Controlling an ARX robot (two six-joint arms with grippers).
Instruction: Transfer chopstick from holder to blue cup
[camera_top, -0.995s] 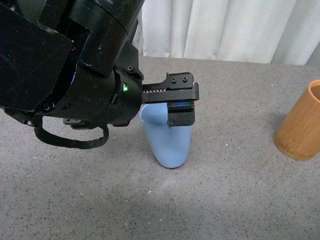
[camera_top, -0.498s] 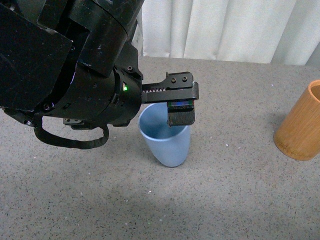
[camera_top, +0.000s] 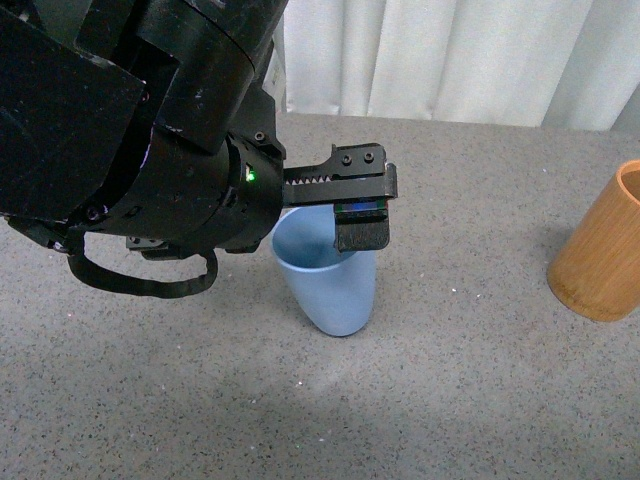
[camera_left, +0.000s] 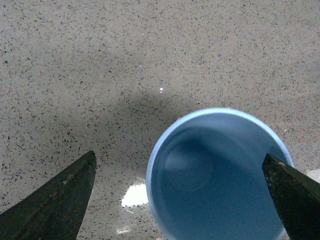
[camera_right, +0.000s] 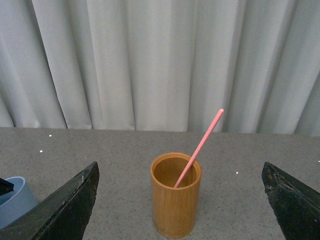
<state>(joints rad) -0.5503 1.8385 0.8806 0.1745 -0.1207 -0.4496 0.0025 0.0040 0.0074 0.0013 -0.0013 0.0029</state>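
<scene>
The blue cup (camera_top: 330, 285) stands mid-table, its open mouth showing and empty. My left gripper (camera_top: 352, 232) hangs open right over its rim. In the left wrist view the cup (camera_left: 215, 175) lies between the spread fingertips (camera_left: 50, 205), nearer the right one. The orange-brown holder (camera_right: 175, 200) stands in front of my open right gripper (camera_right: 177, 212), well apart from it. One salmon-pink chopstick (camera_right: 200, 147) leans in the holder, its top tilted to the right. The holder also shows at the front view's right edge (camera_top: 600, 250); the chopstick is out of view there.
A grey speckled tabletop (camera_top: 450, 400) carries both cups. A white curtain (camera_right: 160, 60) closes off the far side. My bulky left arm (camera_top: 130, 130) blocks the left part of the front view. The blue cup also shows low in the right wrist view (camera_right: 15, 202).
Earlier the blue cup showed only its side. Now its open mouth shows and it sits slightly further left. My left gripper has stayed where it was.
</scene>
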